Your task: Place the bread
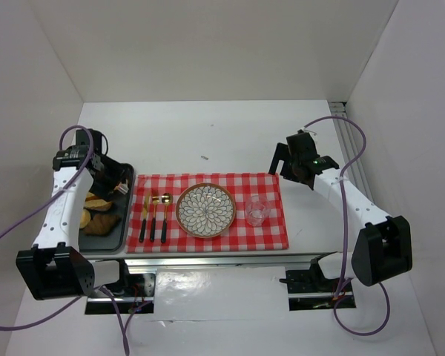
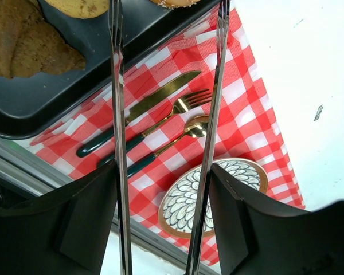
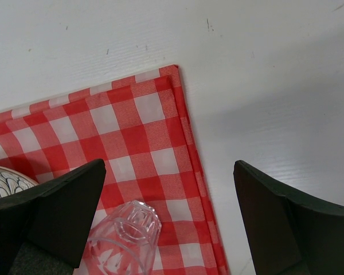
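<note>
Several brown bread pieces point(image 1: 96, 215) lie on a dark tray point(image 1: 126, 222) at the left of the table; the left wrist view shows them point(image 2: 28, 46) at its top left. My left gripper point(image 1: 107, 178) point(image 2: 163, 172) hangs above the tray's far end, part open, holding metal tongs point(image 2: 119, 114). The tongs' two arms stand apart with nothing between them, and their tips run out of view. A patterned round plate point(image 1: 206, 210) point(image 2: 180, 206) sits empty on the red checked cloth point(image 1: 267, 233). My right gripper point(image 1: 293, 167) point(image 3: 169, 166) is open and empty above the cloth's far right corner.
A knife, fork and spoon point(image 1: 153, 215) point(image 2: 160, 114) lie on the cloth between tray and plate. A clear glass point(image 1: 257, 210) point(image 3: 126, 240) stands right of the plate, just below my right gripper. White walls enclose the table.
</note>
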`<action>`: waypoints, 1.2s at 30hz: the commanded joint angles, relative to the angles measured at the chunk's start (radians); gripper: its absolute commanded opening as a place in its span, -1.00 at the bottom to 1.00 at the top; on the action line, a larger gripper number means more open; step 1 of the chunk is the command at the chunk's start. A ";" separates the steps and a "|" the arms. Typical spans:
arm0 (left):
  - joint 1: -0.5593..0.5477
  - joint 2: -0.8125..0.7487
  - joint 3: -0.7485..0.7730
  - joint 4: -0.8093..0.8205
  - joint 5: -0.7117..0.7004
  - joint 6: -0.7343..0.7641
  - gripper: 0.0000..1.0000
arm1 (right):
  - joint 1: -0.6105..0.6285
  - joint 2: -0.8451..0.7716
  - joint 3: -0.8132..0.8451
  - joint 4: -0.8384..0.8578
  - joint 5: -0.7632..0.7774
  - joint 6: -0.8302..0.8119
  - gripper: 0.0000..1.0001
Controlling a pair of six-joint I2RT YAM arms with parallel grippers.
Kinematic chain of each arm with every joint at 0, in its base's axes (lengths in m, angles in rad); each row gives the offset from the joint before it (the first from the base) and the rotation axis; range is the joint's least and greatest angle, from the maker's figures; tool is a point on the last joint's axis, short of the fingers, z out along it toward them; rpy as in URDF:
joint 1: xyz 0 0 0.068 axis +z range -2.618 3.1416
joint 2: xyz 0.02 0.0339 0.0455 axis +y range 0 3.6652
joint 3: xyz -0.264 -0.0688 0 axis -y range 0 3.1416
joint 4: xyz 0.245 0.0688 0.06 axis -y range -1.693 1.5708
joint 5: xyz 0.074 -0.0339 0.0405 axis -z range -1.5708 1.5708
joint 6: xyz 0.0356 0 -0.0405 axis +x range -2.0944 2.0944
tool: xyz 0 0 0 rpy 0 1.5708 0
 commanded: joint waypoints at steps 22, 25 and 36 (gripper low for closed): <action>0.023 0.089 -0.057 0.126 0.010 -0.087 0.35 | -0.007 -0.017 -0.001 0.032 -0.006 -0.019 1.00; 0.023 0.069 -0.057 0.135 0.020 -0.087 0.37 | -0.007 -0.017 -0.001 0.032 -0.006 -0.019 1.00; 0.023 0.106 -0.066 0.144 0.029 -0.096 0.02 | -0.007 -0.008 -0.001 0.032 -0.016 -0.019 1.00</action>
